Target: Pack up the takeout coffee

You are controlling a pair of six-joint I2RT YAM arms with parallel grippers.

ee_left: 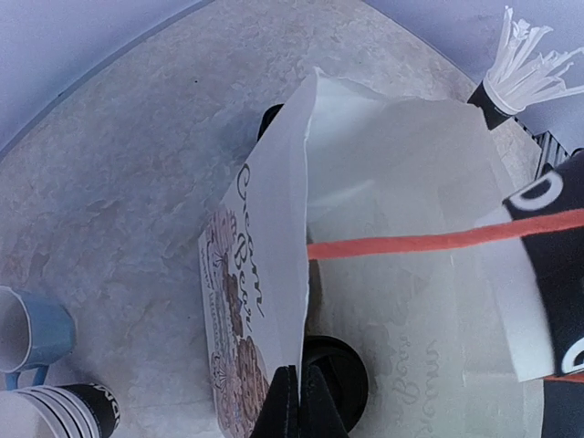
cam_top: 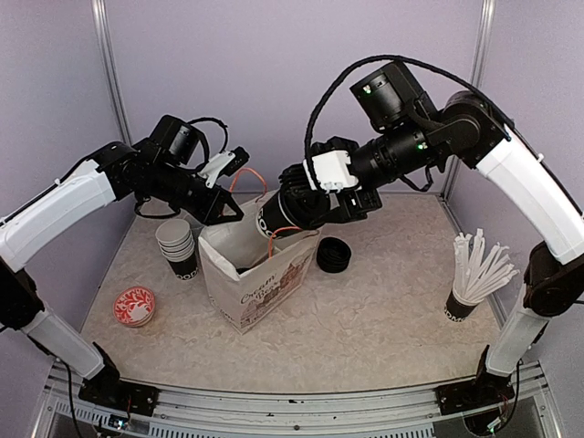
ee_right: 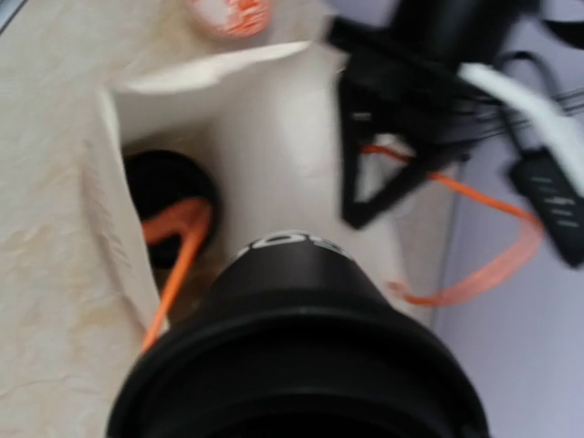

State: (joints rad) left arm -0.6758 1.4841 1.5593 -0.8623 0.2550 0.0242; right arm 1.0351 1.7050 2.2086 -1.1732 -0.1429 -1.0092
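Two hands, both busy. The right hand is clamped round the second cup, which is black and lidded. The cup is tilted, base aimed down at the mouth of the paper bag. Its lid fills the right wrist view, so the fingers are hidden there. The left hand is pinched closed on the bag's rear rim, holding the mouth open. The first cup sits down inside the bag, lid up, close under that pinch.

Risks, as judged:
- **Tilt:** released at this angle, the second cup likely lands on its side or knocks the first cup over, and a lid could pop.
- **Handle:** the orange handle stretches straight across the opening, touching or just beside the held cup. It could snag the base and drag the bag.
- **Bag:** it is thin paper pinned at one spot only, so a shove from the cup could fold a wall or tip it.
- **Arms:** both wrists crowd the same opening, so a bump is possible.

Around on the table:
- The stack of lidless cups is just beside the bag's left side, with the blue mug next to it.
- The red-and-white dish is nearer the front left.
- The black lids are just right of the bag.
- The cup of white stirrers is well apart on the right.

None of these blocks the drop. The handle and the first cup do.
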